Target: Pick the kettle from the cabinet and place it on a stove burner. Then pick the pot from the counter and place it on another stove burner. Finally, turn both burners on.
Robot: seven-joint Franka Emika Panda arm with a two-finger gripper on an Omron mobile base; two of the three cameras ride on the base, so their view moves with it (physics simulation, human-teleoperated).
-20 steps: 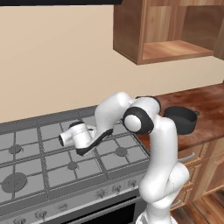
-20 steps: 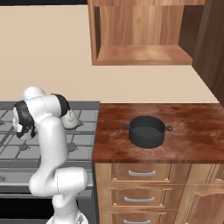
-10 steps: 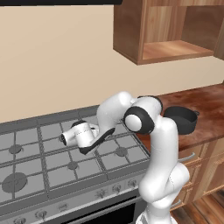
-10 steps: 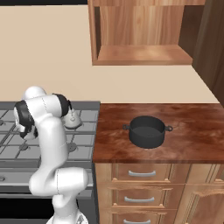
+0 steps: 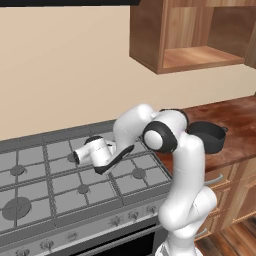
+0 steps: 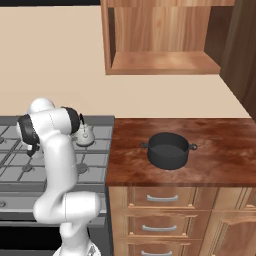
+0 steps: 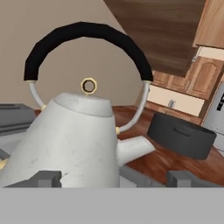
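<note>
Item: small pale grey-white pear-shaped kettle (image 7: 70, 135) with black arched handle, standing upright on a rear grate of the grey gas stove (image 5: 30, 185), near the counter edge.

Two-finger gripper (image 5: 80, 156): jaws spread, holding nothing, kettle directly ahead, close.

Wide dark round pot (image 6: 168, 150): on the reddish-brown counter (image 6: 220, 160), well apart beyond the kettle; judged next target.

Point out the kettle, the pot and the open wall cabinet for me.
kettle (image 7: 65, 140): hand view, on its pale body.
pot (image 6: 169, 151): right base view, on its dark side wall.
cabinet (image 6: 162, 63): right base view, on its shelf board.
</note>
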